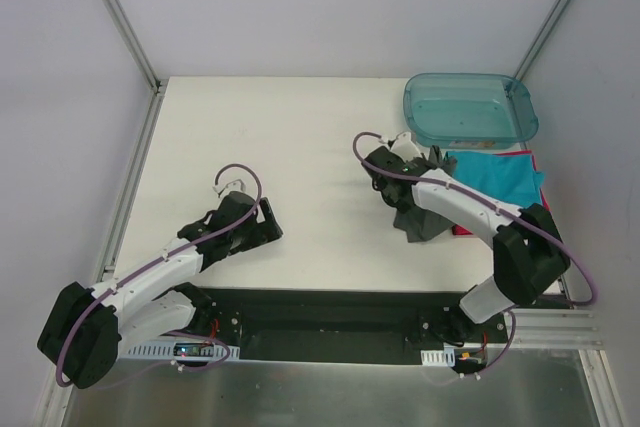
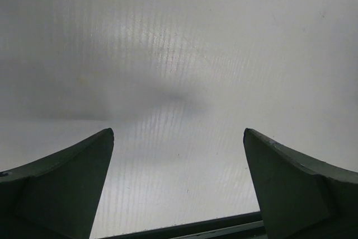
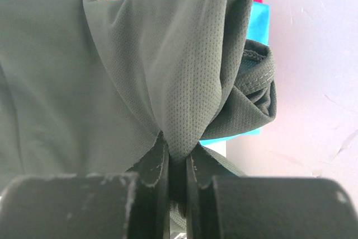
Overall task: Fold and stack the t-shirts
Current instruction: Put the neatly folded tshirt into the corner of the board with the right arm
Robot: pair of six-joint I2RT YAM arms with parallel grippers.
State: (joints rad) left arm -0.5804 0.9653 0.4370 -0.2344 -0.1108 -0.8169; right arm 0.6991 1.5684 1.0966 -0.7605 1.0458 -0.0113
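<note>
Table [image 1: 300,147] white | L gripper [image 2: 178,132] spread wide | R gripper [image 3: 178,155] pinching grey tee [image 3: 112,82], pinch clear wrist cam only

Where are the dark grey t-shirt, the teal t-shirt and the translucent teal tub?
dark grey t-shirt [image 3: 168,82]: right wrist view, the bunched cloth middle.
teal t-shirt [image 1: 495,175]: top external view, its flat middle.
translucent teal tub [image 1: 470,112]: top external view, its bare bottom.

Reading from the middle of the table [image 1: 300,137], I have the tub [image 1: 470,107] at two o'clock, by the far right corner. Just nearer, at three o'clock, a flat t-shirt [image 1: 495,175] lies on a lower t-shirt [image 1: 462,231]. The bunched t-shirt [image 1: 420,222] sits against that stack's nine o'clock side, pinched in the right gripper [image 3: 178,158]. My left gripper [image 2: 178,132] hangs over the table at eight o'clock.
</note>
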